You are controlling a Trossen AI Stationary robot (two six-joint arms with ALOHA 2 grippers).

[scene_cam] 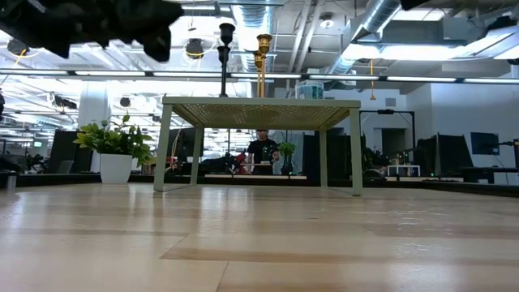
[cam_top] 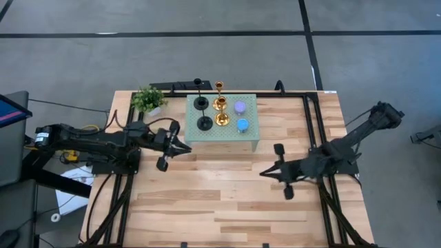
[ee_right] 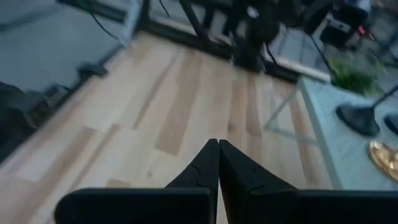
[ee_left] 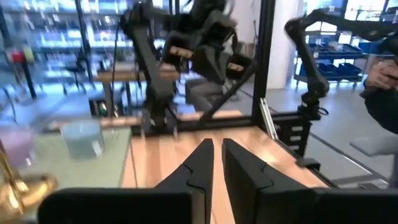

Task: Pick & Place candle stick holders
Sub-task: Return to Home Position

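— Where are your candle stick holders [cam_top: 219, 102] sitting right now?

— All six are standing on top of the mint-green perforated stand [cam_top: 249, 138]. Your two black holders [cam_top: 204, 123] are lining up along the stand's end nearest the potted plant [cam_top: 148, 100]. The two gold holders [cam_top: 222, 119] are standing in the row just beside them. The lilac holder [cam_top: 240, 107] and the blue holder [cam_top: 242, 125] are sitting in the next row, toward the stand's far end.

— And what are your arms doing?

— Your left pincer [cam_top: 185, 147] is hovering over the table [cam_top: 207, 207], just off the stand's corner on the black holders' side. Its fingers [ee_left: 199, 168] are showing only a narrow slit between their tips, and it is carrying nothing. Your right pincer [cam_top: 264, 173] is hanging over the table off the stand's other end, a little farther out. Its fingers [ee_right: 205, 168] are pressing together and gripping nothing.

— What are you getting from table height?

— You are looking at the stand resting on its legs, with a thin black stem and a gold stem rising above its top. The potted plant is sitting just beside the stand's leg. A person [scene_cam: 261, 151] is showing in the room beyond, framed under the stand.
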